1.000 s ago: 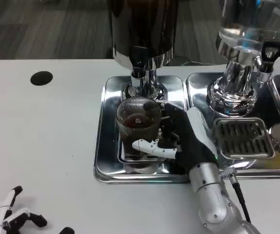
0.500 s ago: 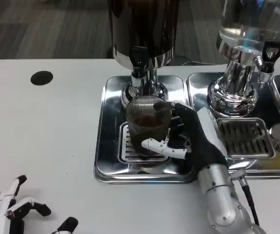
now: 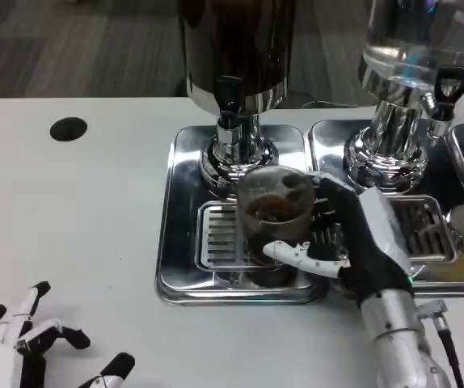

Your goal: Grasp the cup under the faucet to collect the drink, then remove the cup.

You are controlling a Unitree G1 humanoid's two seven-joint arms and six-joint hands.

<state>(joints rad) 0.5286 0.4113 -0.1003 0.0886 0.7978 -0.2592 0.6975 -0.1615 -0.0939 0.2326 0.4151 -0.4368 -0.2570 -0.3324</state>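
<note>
The right hand point(image 3: 353, 238) held the cup point(image 3: 274, 217) from the cup's right side, its fingers wrapped around the wall and its thumb point(image 3: 301, 255) crossing the near side, with the cup over the grate of the left drip tray point(image 3: 185, 267), slightly right of and nearer than the faucet point(image 3: 230, 109) of the dark dispenser point(image 3: 236, 48). The cup was a ribbed, smoky clear tumbler standing upright with a dark brown drink inside. The left hand point(image 3: 22, 343) hovered just above the white table point(image 3: 70, 218) at the near left, fingers spread and holding nothing.
</note>
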